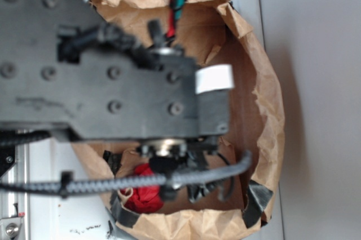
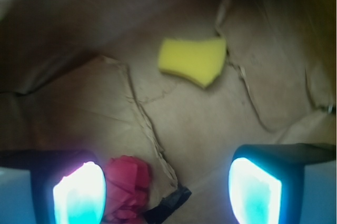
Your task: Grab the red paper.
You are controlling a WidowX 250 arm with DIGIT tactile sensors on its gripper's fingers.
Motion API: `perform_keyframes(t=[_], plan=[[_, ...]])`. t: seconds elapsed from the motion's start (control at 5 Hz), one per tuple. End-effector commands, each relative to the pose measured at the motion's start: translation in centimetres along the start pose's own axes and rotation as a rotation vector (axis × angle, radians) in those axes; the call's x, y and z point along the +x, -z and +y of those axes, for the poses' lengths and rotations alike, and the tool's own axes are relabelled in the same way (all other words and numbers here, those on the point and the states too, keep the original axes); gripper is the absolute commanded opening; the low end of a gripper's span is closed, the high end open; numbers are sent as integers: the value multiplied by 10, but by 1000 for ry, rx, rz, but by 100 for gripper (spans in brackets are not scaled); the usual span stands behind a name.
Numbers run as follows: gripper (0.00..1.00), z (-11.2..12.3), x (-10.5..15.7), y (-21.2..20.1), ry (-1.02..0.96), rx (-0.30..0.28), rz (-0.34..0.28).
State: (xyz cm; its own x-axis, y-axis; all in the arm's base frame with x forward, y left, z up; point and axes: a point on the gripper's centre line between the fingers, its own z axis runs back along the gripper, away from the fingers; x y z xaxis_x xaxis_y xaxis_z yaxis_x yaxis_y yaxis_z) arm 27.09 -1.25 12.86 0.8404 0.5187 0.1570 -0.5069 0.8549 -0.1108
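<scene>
The red paper [image 2: 126,187] is a crumpled bright red wad lying on the floor of the brown paper bag [image 2: 79,108]. In the wrist view it sits right beside the inner face of my left finger, inside the gap. My gripper [image 2: 166,195] is open, its two glowing pads wide apart with nothing clamped between them. In the exterior view the red paper [image 1: 145,198] shows at the bag's near side, partly hidden under my arm and its cable, and the gripper itself is covered by the arm.
A yellow sponge wedge [image 2: 194,61] lies farther in on the bag floor. A strip of black tape [image 2: 168,205] lies just right of the red wad. The brown bag's walls [image 1: 271,105] rise all around, with black tape patches [image 1: 256,200] on the rim.
</scene>
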Motion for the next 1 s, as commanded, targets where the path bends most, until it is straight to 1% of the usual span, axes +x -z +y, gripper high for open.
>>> perform_keyframes(t=[0.0,0.2,0.4,0.6,0.8], plan=[[100,2,-40,12,-98,-54,56],[100,-2,-42,14,-88,-125,107],[100,-3,-43,11,-96,-176,146],[100,-5,-47,14,-95,-231,157],[100,-5,-47,14,-95,-231,157]])
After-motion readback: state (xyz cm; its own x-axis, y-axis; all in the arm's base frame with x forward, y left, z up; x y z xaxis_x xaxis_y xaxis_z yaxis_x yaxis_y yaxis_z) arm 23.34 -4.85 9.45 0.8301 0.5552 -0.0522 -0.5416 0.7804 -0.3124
